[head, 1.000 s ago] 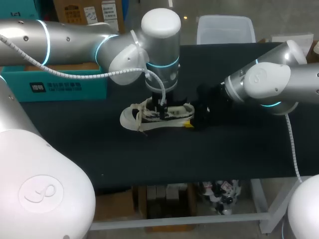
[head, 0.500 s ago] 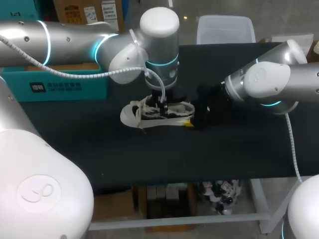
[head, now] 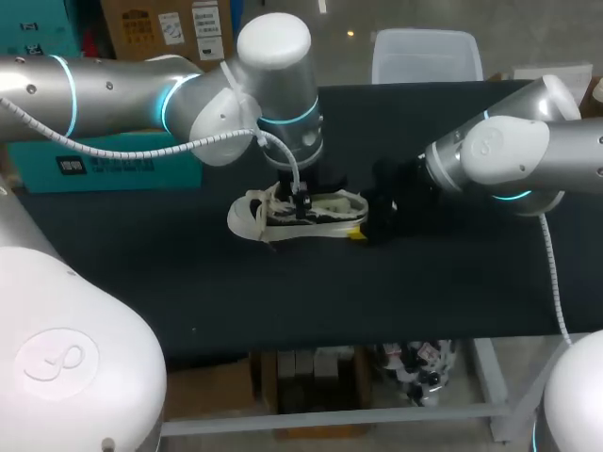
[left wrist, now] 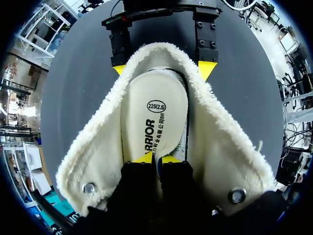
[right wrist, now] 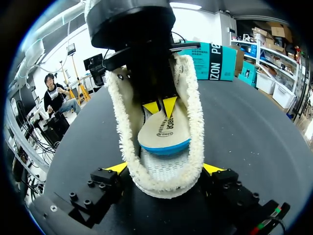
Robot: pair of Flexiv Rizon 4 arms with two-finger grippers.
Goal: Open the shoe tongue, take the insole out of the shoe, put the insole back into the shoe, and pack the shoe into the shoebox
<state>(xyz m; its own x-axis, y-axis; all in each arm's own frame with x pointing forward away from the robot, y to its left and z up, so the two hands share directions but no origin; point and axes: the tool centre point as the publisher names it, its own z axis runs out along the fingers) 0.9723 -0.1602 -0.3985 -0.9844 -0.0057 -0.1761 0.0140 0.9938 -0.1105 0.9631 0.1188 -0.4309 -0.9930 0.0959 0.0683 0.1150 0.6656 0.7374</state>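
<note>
1. Shoe (head: 297,215): fleece-lined, lying near the middle of the desk (head: 377,292), toe toward the left edge, its opening spread wide.
2. Insole (left wrist: 154,117): inside the shoe, heel end raised so that its blue underside shows. It bears an oval printed mark and a line of dark lettering.
3. Left jaws: closed on the insole, reaching down into the shoe's opening.
4. Right jaws: gripping the shoe's heel from both sides.
5. Shoebox (head: 122,168): teal with white print, at the desk's far left corner. Its contents are not visible.
</note>
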